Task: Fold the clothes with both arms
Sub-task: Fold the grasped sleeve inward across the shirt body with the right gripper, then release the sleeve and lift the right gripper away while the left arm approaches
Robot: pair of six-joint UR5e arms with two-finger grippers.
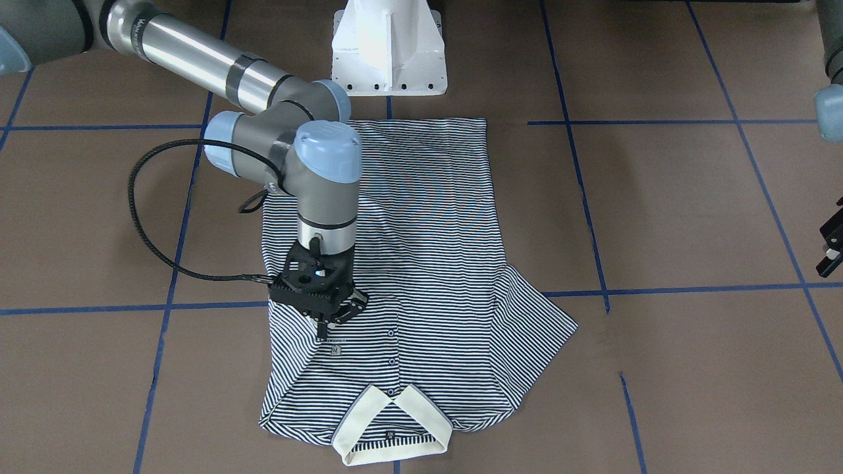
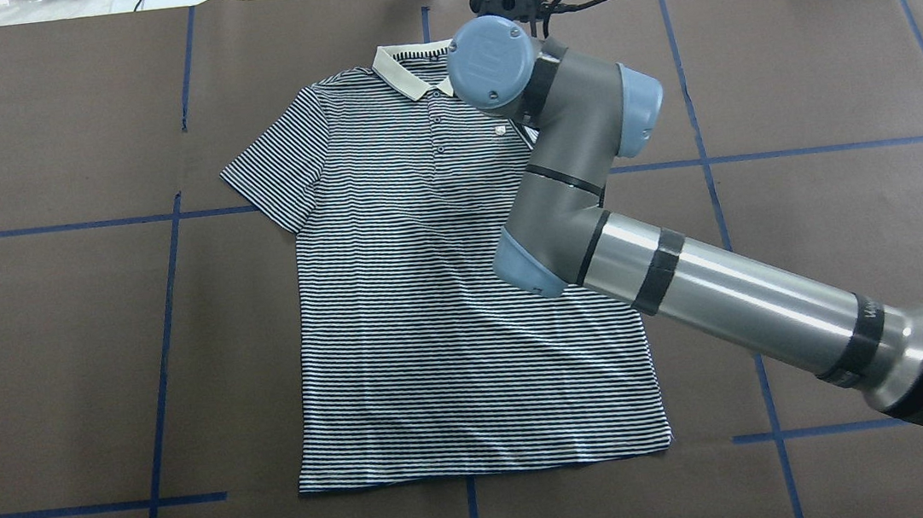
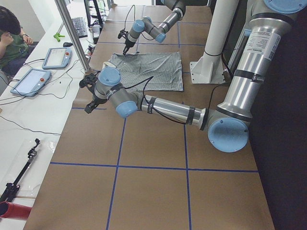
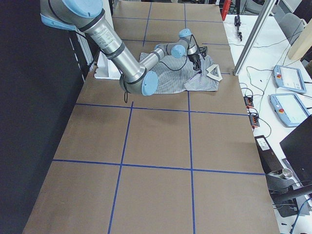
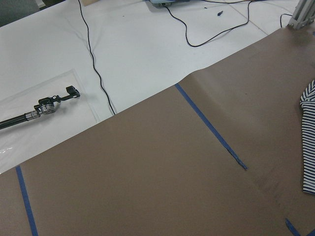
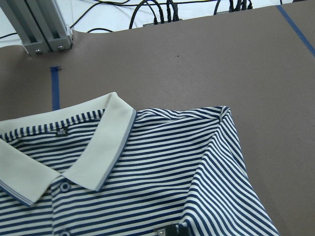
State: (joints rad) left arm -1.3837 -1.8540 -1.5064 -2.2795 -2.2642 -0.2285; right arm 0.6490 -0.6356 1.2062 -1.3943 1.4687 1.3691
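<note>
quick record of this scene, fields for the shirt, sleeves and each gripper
garment: striped polo shirt, flat, front up, collar away from robot
sleeves: robot's-left sleeve spread out; other sleeve folded in over the chest
right gripper: low over the chest, near the patch; shut
left gripper: off the shirt, over bare table; open or shut unclear

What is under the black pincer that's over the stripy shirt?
The striped polo shirt lies under the right pincer, beside its chest patch. The pincer hides the cloth right below, so touching can't be judged.
</note>
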